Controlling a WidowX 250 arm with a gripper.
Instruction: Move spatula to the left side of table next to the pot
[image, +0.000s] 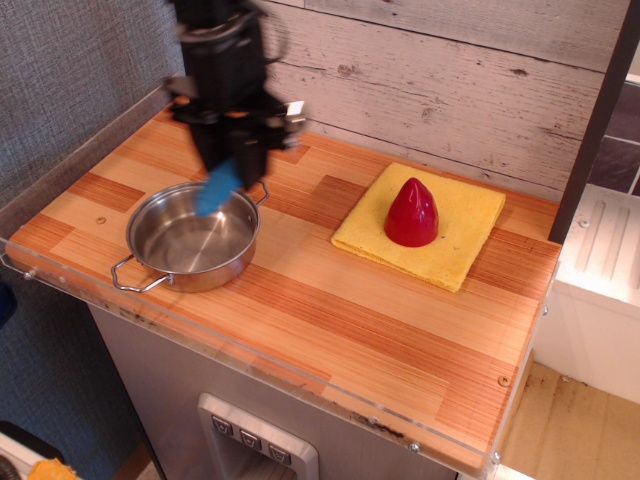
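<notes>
The spatula (218, 189) is held clamped in the end effector (232, 160), its blue handle angled down and leftward above the far rim of the pot (193, 236), so bare bench (110, 190) for placement lies just left.

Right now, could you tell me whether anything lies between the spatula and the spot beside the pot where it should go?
The gripper holds the spatula in the air over the pot's far rim. The pot itself lies just under it. The table to the pot's left and behind it looks bare, so only the pot rim needs avoiding.
</notes>
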